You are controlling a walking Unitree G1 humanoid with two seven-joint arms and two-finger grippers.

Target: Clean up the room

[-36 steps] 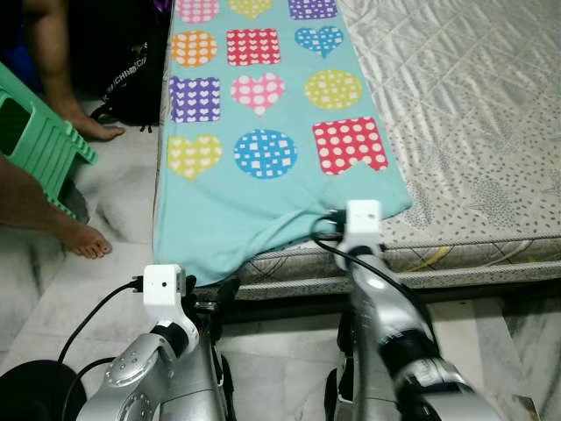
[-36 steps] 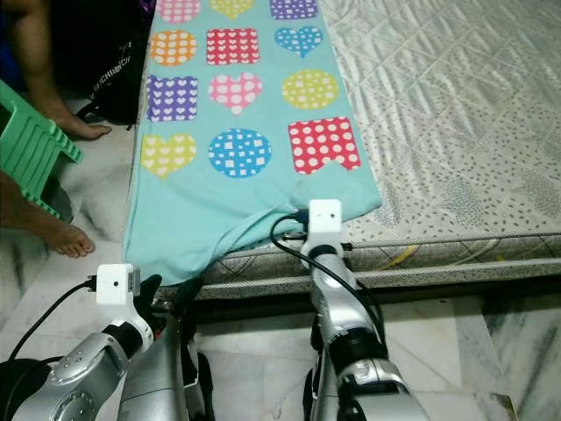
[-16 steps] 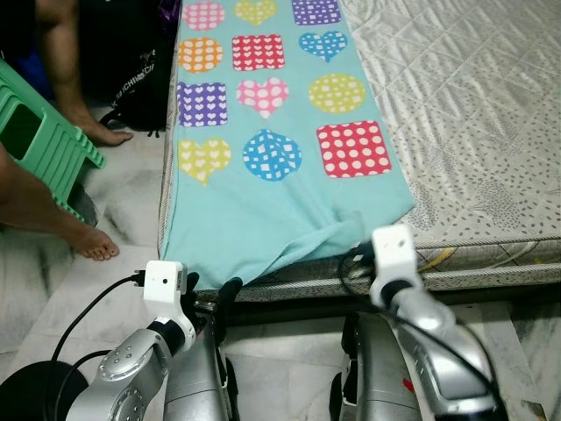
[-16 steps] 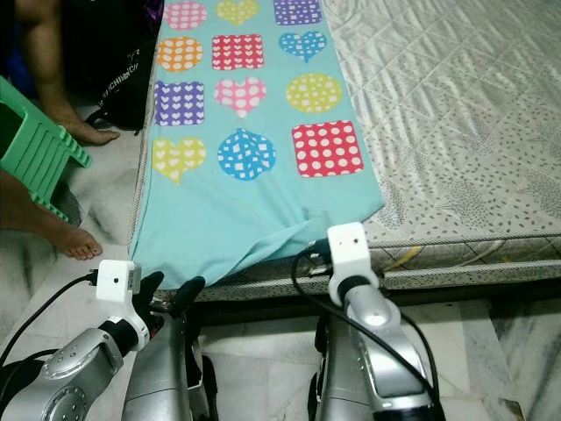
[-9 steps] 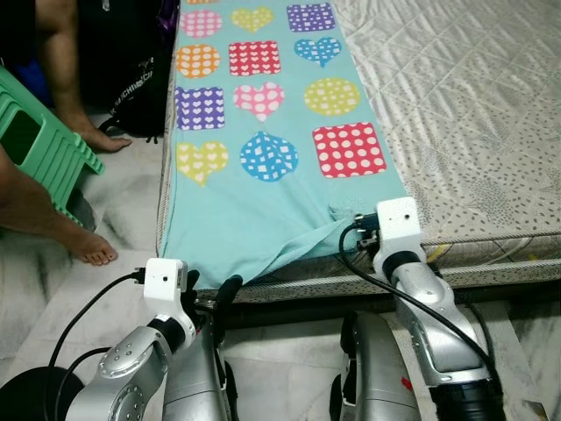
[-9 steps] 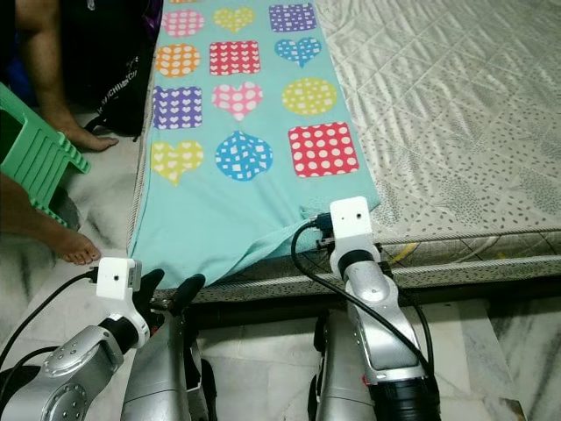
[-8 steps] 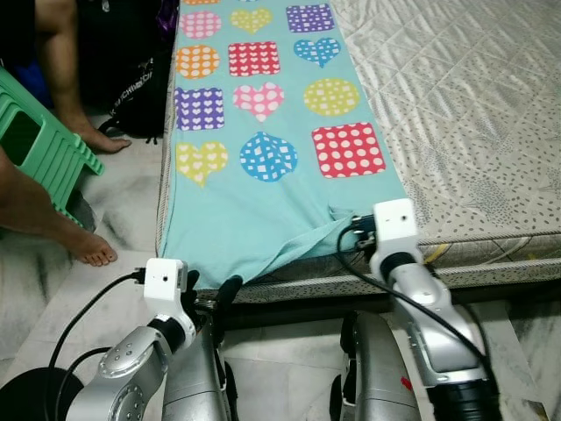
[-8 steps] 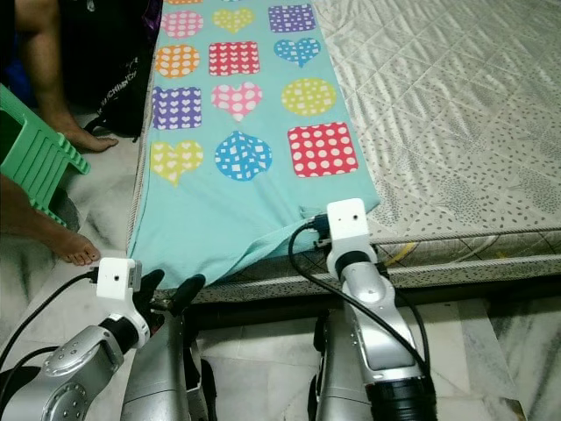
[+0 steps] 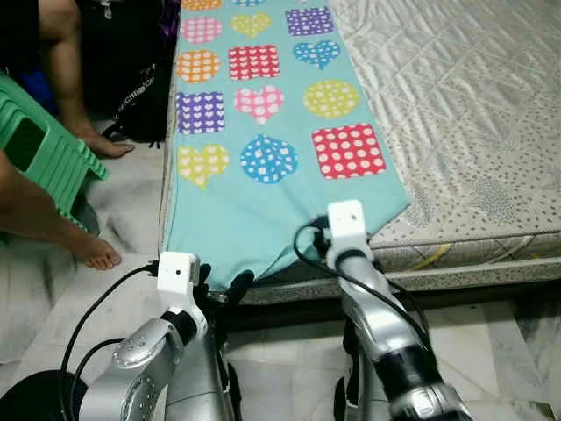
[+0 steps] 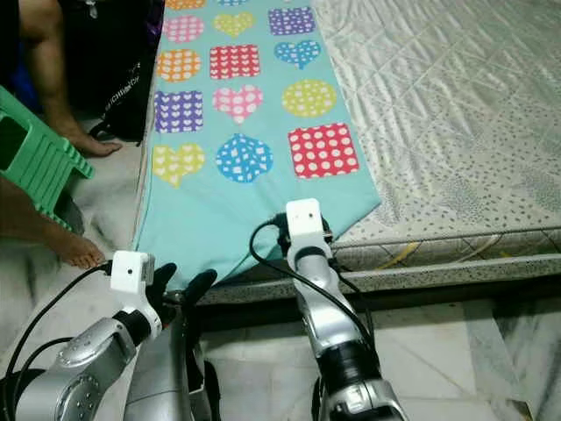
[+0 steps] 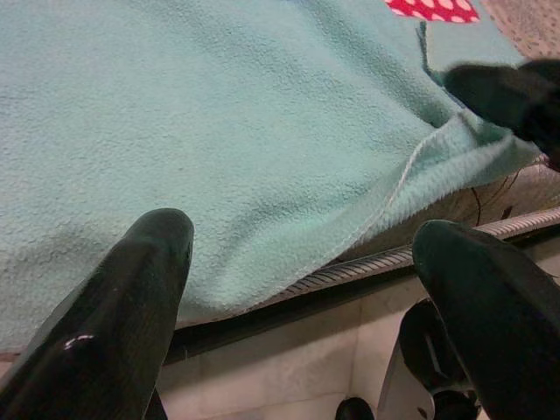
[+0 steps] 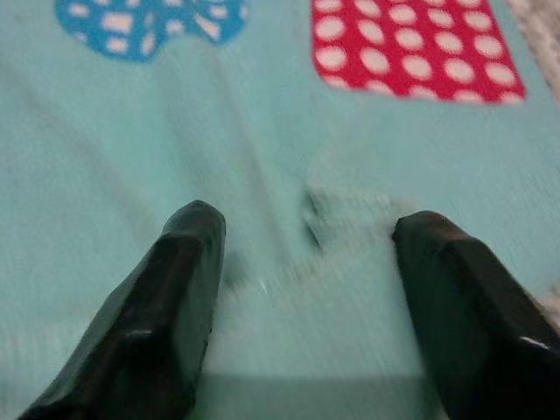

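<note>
- Right pincer [image 12: 302,262] — fingers spread wide, gripping nothing — hovers over the near hem of the turquoise blanket [image 9: 263,189] lying on the bed [image 9: 473,114].
- Left pincer [image 11: 306,262] — also wide open and empty — sits just short of the blanket's overhanging corner.
- Beyond the left pincer: a green stool [image 9: 39,158].

Both claws [image 11: 297,262] [image 12: 302,289] spread wide, arms forward

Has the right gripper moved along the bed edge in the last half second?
Yes. The right gripper has shifted toward the robot's left, from near the blanket's right corner to below the red square, jaws open over the cloth.
</note>
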